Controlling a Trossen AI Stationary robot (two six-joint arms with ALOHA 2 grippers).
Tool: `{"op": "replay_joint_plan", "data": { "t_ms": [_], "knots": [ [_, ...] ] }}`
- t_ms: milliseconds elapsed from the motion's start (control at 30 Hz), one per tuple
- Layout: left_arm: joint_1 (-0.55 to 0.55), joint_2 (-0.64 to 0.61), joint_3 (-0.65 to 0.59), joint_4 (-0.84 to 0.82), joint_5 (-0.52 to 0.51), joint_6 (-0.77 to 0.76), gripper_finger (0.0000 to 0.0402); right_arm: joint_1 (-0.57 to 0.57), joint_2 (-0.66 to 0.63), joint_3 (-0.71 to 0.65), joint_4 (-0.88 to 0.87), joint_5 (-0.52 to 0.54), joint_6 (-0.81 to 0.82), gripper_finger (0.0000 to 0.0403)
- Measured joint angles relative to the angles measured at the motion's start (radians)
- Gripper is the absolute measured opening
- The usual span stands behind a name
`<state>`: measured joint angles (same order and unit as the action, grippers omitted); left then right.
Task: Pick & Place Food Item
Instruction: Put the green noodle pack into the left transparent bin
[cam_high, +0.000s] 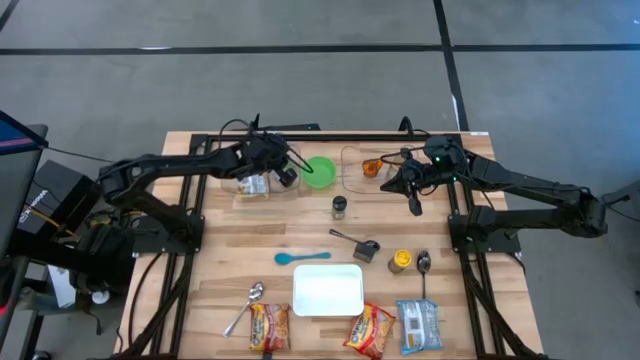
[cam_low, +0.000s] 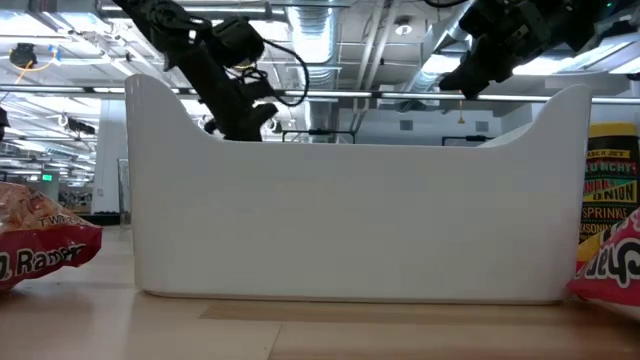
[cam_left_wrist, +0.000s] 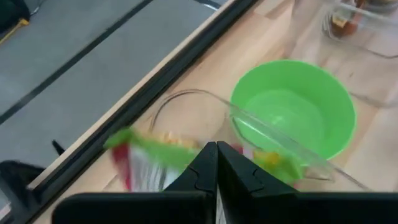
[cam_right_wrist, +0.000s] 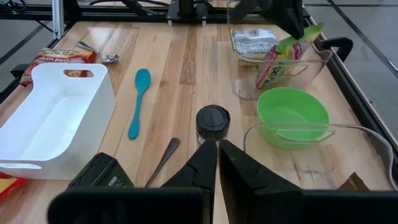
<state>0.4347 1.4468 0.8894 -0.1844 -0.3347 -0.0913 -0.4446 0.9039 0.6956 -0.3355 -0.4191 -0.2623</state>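
Snack packet (cam_right_wrist: 278, 61): pinched by closed left gripper (cam_high: 288, 166), lifted from clear tub (cam_right_wrist: 311, 68); right gripper (cam_high: 414, 205) closed, empty, waiting

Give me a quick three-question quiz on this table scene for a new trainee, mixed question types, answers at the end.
1. True or false: the left gripper is shut on a snack packet above a clear container.
2. Which thing lies between the white bin and the green bowl? A) teal spoon B) red mug C) fork
3. Fill in: the right gripper is ____ and holds nothing.

Key: 1 true; 2 A; 3 shut
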Motion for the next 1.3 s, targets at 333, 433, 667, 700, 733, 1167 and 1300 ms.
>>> {"op": "replay_joint_plan", "data": {
  "t_ms": [333, 433, 667, 700, 733, 1167, 1300],
  "knots": [
    [-0.002, -0.077, -0.001, 0.053, 0.013, -0.037, 0.0, 0.0, 0.0, 0.0, 0.0, 0.0, 0.0, 0.0013],
    [0.007, -0.055, -0.001, 0.153, 0.081, 0.01, 0.0, 0.0, 0.0, 0.0, 0.0, 0.0, 0.0, 0.0013],
    [0.037, -0.005, -0.001, 0.15, 0.097, 0.027, 0.0, 0.0, 0.0, 0.0, 0.0, 0.0, 0.0, 0.0013],
    [0.041, 0.0, -0.001, 0.131, 0.097, 0.026, 0.0, 0.0, 0.0, 0.0, 0.0, 0.0, 0.0, 0.0013],
    [0.044, 0.005, -0.001, 0.11, 0.097, 0.025, 0.0, 0.0, 0.0, 0.0, 0.0, 0.0, 0.0, 0.0013],
    [0.045, 0.096, -0.001, 0.046, 0.096, 0.027, 0.0, 0.0, 0.0, 0.0, 0.0, 0.0, 0.0, 0.0013],
    [0.045, 0.118, -0.001, 0.042, 0.096, 0.033, 0.0, 0.0, 0.0, 0.0, 0.0, 0.0, 0.0, 0.0013]
  ]
}}
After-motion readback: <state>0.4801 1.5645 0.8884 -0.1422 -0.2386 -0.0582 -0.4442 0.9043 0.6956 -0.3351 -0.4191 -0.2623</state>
